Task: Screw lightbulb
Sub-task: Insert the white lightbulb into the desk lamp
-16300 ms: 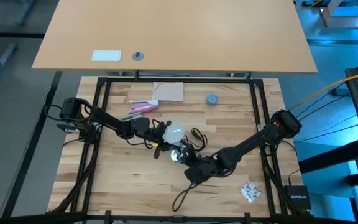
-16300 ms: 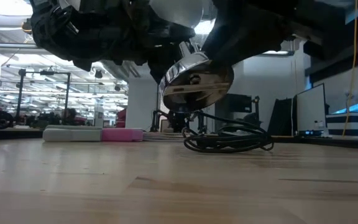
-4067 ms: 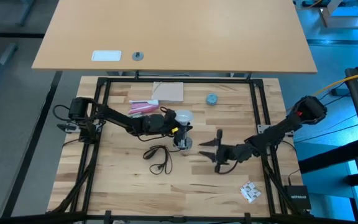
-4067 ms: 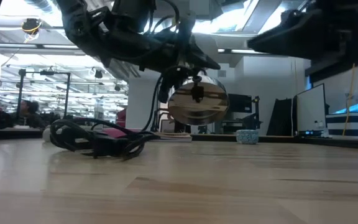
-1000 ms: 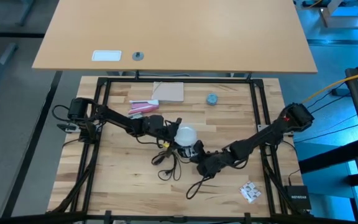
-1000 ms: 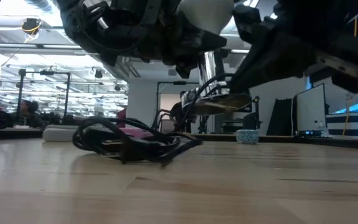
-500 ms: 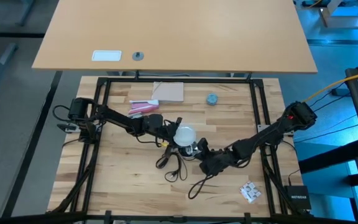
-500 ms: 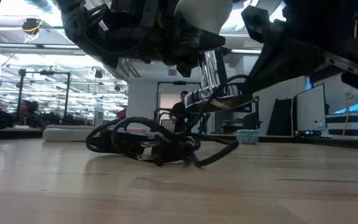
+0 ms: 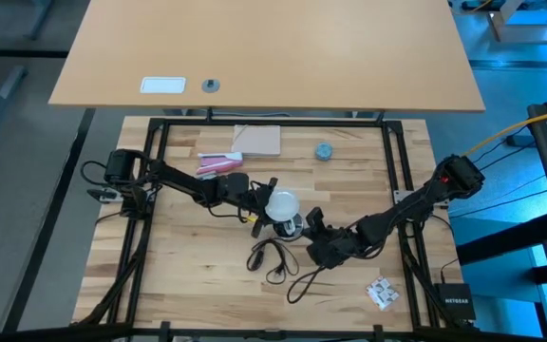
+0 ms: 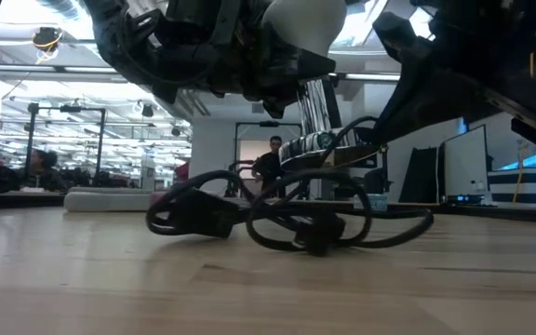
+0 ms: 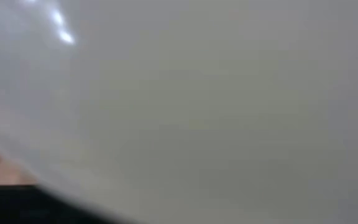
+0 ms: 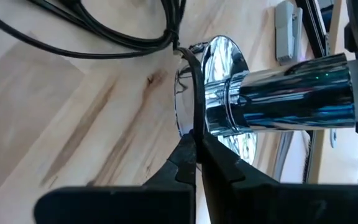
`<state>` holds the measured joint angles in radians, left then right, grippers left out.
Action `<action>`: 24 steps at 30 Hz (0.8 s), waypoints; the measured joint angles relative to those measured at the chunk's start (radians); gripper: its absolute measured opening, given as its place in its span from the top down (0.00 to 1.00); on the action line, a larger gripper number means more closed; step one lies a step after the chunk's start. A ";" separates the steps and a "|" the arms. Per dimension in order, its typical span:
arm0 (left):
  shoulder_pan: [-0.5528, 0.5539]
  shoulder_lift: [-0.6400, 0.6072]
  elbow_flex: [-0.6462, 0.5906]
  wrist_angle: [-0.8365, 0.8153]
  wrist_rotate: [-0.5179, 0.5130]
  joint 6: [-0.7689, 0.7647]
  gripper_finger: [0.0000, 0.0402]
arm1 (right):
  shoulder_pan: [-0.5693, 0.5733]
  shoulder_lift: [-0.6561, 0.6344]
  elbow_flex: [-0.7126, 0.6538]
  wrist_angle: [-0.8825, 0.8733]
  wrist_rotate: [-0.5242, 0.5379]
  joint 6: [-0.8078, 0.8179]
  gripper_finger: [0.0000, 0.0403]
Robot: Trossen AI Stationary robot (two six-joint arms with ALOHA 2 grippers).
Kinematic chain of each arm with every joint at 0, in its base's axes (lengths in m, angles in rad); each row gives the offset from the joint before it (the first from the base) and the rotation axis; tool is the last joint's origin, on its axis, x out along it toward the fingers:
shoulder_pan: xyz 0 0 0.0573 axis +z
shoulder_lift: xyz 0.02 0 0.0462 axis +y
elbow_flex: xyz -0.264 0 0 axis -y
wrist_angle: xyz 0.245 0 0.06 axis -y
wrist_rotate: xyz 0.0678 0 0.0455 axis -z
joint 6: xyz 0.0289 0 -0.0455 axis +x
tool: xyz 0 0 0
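The white lightbulb (image 9: 281, 202) is up off the table, near its middle, with my left gripper (image 9: 262, 203) holding it. Its globe (image 11: 191, 106) fills the left wrist view. Below it hangs the chrome socket (image 10: 322, 141), stem up and round disc down, clear of the wood. The socket's black cord (image 9: 272, 258) lies in loose loops on the table nearer the front edge. My right gripper (image 9: 310, 228) is beside the socket, on its right, shut on the cord. My left gripper holds the lightbulb by its globe (image 10: 298, 20), coming about level from the table's left. The globe itself hides the fingers in the wrist view, so the exact hold does not show. The bulb is lifted clear, globe up and base down in the socket's stem (image 10: 316, 100). My right gripper pinches the black cord (image 12: 194, 127) between its two fingertips, right beside the socket's chrome disc (image 12: 224, 59). The fingers slant down from the table's right and lie across the cord. The rest of the cord (image 10: 287, 221) lies slack on the table.
A pink and white object (image 9: 218, 163), a tan pad (image 9: 257, 140) and a small blue-grey cap (image 9: 324, 151) lie toward the far edge. A small packet (image 9: 381, 293) sits at the near right. Black frame rails (image 9: 402, 190) border the table. A person (image 10: 275, 154) stands far behind.
My right gripper, still shut on the cord, has tipped further down and edged toward the socket. The cord's loose loops have spread out along the table toward the front edge. The socket's disc has swung from tilted to nearly level.
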<state>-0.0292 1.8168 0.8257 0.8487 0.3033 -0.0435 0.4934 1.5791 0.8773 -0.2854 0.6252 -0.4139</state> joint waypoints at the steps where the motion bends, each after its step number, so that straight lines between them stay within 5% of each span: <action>1: 0.000 0.000 0.000 0.000 0.000 0.000 0.65 | 0.000 0.000 0.000 -0.003 0.005 0.004 0.98; 20: -0.002 0.000 -0.001 0.014 -0.003 -0.001 0.65 | -0.028 0.000 0.000 -0.179 0.094 0.206 0.98; 24: -0.019 0.003 -0.006 -0.004 0.164 -0.024 0.65 | -0.052 0.005 -0.009 -0.237 0.173 0.235 0.98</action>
<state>-0.0485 1.8198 0.8194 0.8443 0.4672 -0.0678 0.4415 1.5837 0.8682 -0.5222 0.7984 -0.1793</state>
